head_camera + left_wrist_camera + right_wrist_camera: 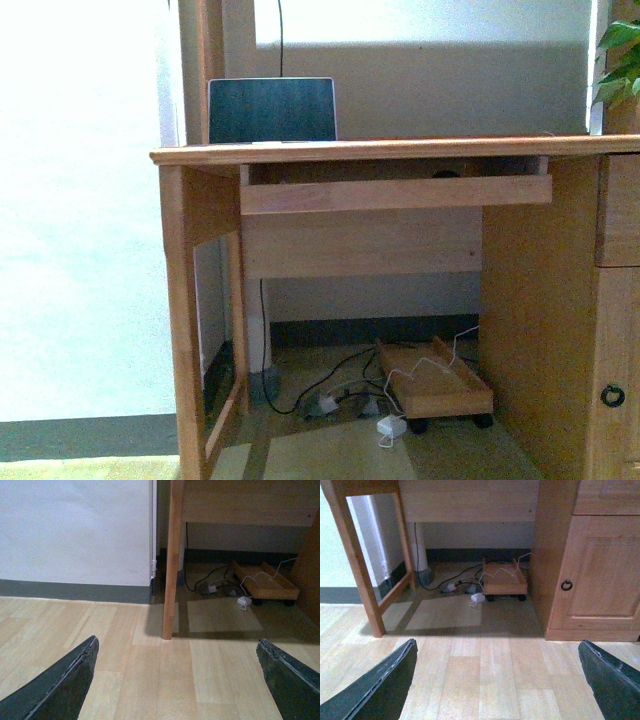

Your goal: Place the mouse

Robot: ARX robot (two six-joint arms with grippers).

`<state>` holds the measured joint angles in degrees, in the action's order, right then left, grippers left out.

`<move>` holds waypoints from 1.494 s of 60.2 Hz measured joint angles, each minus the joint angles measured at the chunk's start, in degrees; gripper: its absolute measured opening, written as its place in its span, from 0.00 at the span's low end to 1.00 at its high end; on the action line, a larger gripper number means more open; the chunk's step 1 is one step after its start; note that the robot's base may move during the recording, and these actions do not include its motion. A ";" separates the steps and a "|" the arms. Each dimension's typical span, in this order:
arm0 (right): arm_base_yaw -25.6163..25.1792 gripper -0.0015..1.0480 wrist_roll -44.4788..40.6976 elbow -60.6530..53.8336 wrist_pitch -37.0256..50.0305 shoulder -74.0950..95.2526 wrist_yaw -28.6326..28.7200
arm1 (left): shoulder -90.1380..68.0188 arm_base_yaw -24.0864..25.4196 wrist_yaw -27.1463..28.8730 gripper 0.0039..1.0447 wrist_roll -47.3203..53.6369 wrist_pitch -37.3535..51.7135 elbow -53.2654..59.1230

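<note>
The left tool (177,680) and right tool (497,680) both gape wide, holding nothing, low over the floor (485,670), probably parked. No mouse shows for certain. A dark bump (447,174) on the tray (395,193) under the tabletop (400,150), right of centre in the front view, may be it.

Found a laptop (271,110) at the back left of the wooden desk (420,150); below, on the floor (485,670), a wheeled tray (505,582), cables (335,398), white adapter (477,598).
</note>
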<state>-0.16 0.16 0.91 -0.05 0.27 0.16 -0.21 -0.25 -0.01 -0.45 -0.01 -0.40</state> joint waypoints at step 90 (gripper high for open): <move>0.00 0.93 0.00 0.00 0.00 0.00 0.00 | 0.00 0.00 0.00 0.93 0.00 0.00 0.00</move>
<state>-0.16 0.16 0.91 -0.05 0.27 0.16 -0.21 -0.25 -0.01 -0.45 -0.01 -0.40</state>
